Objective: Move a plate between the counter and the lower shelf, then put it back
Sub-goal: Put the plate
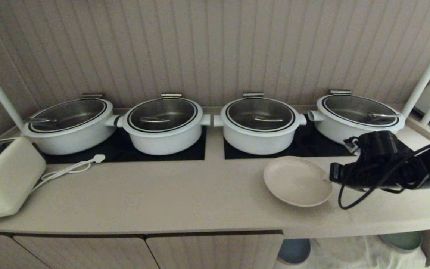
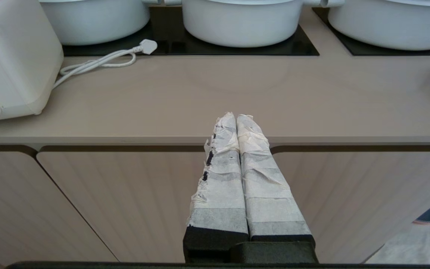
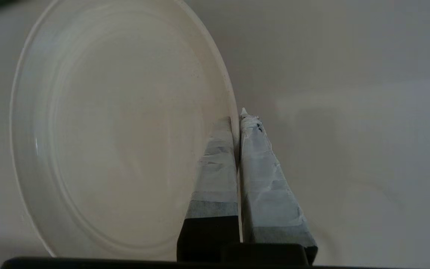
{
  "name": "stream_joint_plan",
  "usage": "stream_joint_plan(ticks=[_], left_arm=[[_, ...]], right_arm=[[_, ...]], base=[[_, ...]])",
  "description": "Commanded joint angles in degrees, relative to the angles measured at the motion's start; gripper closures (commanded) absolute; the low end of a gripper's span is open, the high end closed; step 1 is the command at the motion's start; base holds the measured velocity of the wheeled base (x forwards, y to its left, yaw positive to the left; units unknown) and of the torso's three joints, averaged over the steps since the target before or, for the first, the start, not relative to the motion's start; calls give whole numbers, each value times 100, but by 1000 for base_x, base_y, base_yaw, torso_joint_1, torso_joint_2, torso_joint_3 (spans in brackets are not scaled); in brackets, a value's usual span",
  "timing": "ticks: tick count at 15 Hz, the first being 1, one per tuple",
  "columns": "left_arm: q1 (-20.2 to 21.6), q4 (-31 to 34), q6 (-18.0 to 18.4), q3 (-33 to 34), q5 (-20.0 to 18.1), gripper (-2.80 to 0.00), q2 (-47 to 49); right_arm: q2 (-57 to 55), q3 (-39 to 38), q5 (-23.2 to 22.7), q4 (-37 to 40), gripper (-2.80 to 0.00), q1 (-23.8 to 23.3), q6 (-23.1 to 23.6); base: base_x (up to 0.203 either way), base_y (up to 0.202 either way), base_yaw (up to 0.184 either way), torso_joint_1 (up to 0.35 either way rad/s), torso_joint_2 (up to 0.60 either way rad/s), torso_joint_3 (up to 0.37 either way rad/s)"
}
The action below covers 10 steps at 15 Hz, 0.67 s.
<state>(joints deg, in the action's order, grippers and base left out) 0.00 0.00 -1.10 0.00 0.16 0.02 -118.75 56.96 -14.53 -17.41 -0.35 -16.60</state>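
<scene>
The cream plate (image 1: 295, 181) is over the right part of the counter (image 1: 162, 198), in front of the third pot; I cannot tell whether it rests on the worktop. My right gripper (image 1: 332, 175) comes in from the right and is shut on the plate's right rim. In the right wrist view the plate (image 3: 118, 130) has one taped finger inside its rim and one outside, with the right gripper (image 3: 237, 119) pinched on the edge. The left gripper (image 2: 236, 116) is shut on nothing, low in front of the cabinet doors. The lower shelf (image 1: 349, 256) shows under the counter at the right.
Several white lidded pots (image 1: 259, 125) stand on black hob panels (image 1: 125, 149) along the back. A cream appliance (image 1: 4, 179) with a loose white cord (image 1: 69, 170) sits at the far left. A blue plate (image 1: 294, 251) and a green plate (image 1: 401, 241) lie in the lower shelf.
</scene>
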Motion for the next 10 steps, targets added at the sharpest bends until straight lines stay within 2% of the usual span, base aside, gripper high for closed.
stream_joint_plan(ticks=[1,4,10], left_arm=[[0,0,-5,0,2,0,-2],[0,0,-5,0,2,0,-2],[0,0,-5,0,2,0,-2]], right_arm=[[-729,573,10,-2,0,0,-142],[-1052,1079,21,43,0,16,-360],[-1062,1019,12,36,0,114,-370]], base=[[0,0,0,0,0,0],[0,0,0,0,0,0],[0,0,0,0,0,0]])
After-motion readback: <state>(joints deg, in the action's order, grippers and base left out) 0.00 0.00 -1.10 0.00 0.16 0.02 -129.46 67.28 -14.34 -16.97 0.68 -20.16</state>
